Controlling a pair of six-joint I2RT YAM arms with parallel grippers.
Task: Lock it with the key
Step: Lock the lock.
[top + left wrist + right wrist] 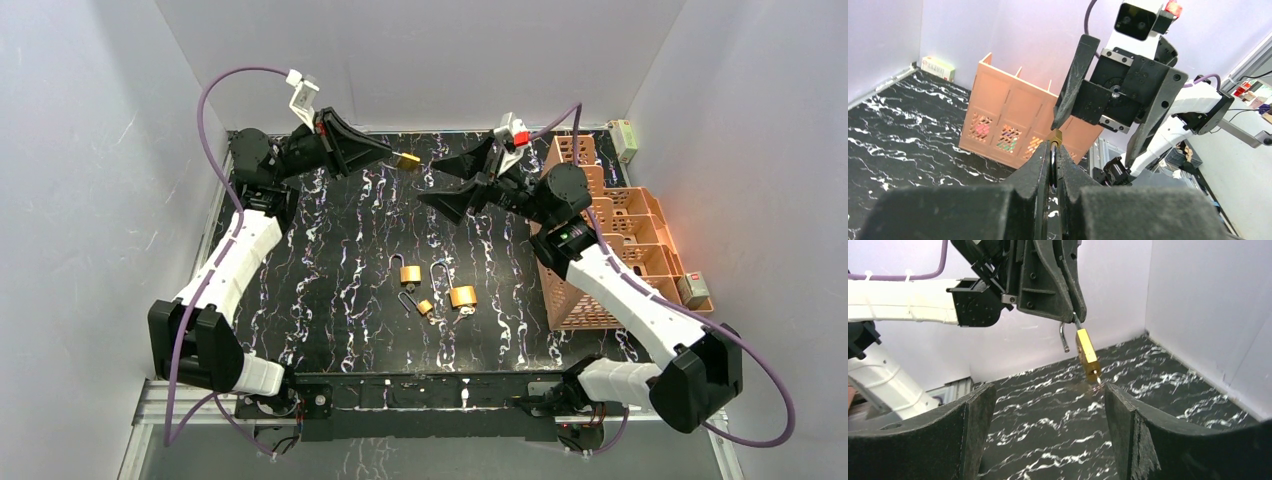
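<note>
A: Left wrist view?
B: Left gripper (1053,152) clamped on the padlock (1055,135), brass body poking past the tips.
A: Beyond it?
B: Right gripper (1095,140), jaws spread, close. Orange crate (998,120) behind.

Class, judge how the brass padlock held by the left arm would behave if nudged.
The padlock looks solid brass, so probably rigid and heavy for its size. Held only by its shackle in the left gripper, it hangs tilted; a nudge would likely pivot it. Smooth metal may slip.
</note>
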